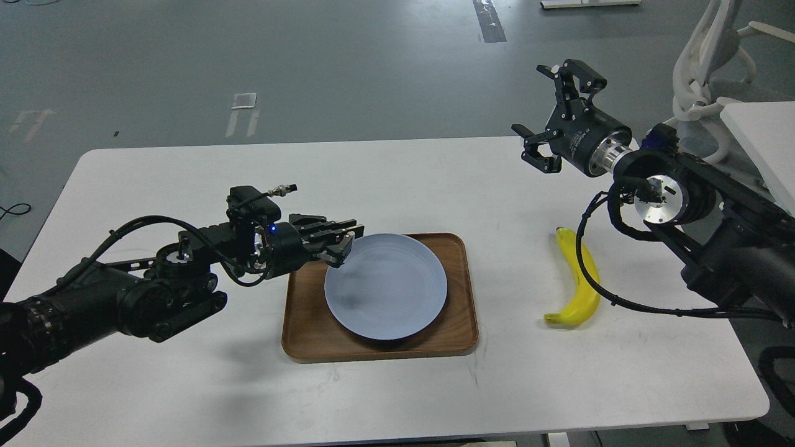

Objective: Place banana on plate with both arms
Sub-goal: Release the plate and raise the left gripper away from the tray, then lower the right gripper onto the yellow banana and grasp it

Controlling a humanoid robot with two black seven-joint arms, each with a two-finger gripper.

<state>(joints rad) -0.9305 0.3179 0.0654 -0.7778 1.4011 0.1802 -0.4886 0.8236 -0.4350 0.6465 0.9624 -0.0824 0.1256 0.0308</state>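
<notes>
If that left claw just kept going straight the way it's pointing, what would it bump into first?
Most likely the plate. The left gripper points right, its fingertips at the plate's upper-left rim, above the wooden tray. Its height is hard to judge from this view, so it might pass just above the plate instead.

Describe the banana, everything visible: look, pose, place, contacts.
The banana is single, bright yellow and unpeeled, with a dark tip at its far end. It lies flat on the white table, curved, running near to far, right of the wooden tray and apart from it. A black cable from the right arm crosses in front of it. Neither gripper touches it.
</notes>
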